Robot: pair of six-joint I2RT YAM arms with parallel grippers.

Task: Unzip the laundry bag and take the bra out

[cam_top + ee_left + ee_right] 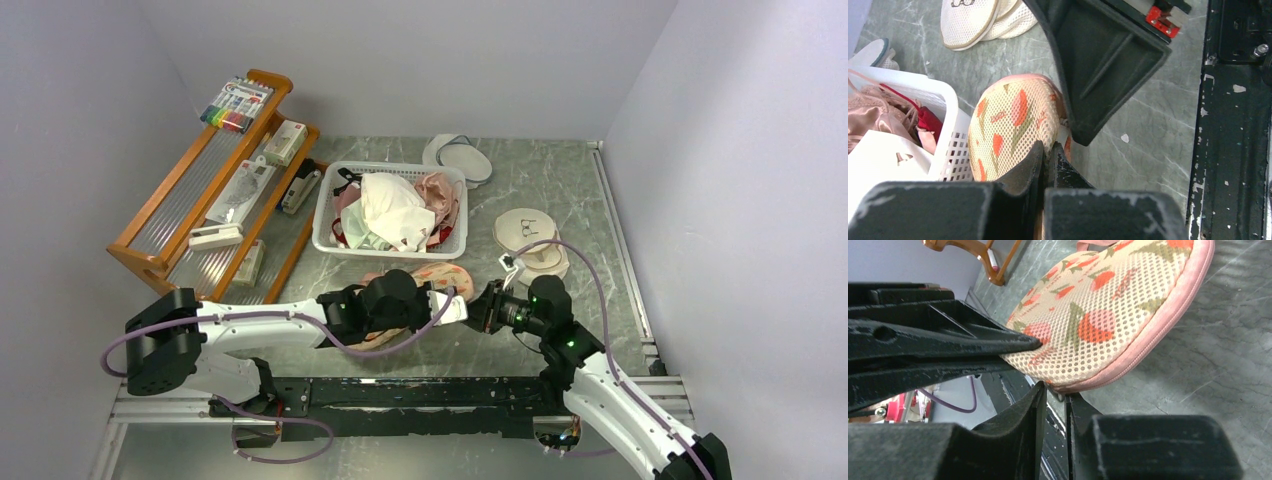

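Note:
The laundry bag [443,274], peach mesh with orange-red flowers and pink trim, is held up, zipped shut, in front of the basket. It also shows in the left wrist view [1008,120] and the right wrist view [1108,305]. My left gripper [1048,150] is shut on the bag's mesh near its edge; from above it [452,306] sits at the bag's near right end. My right gripper [1055,392] faces it [482,308], its jaws nearly together on the small metal zipper pull [1058,396] under the pink trim. The black bra is hidden.
A white basket [330,236] full of white and pink garments stands behind the bag. Pale round pouches lie at the right [530,235] and back [460,160]. A wooden rack [215,190] stands at the left. A black rail [420,390] runs along the near edge.

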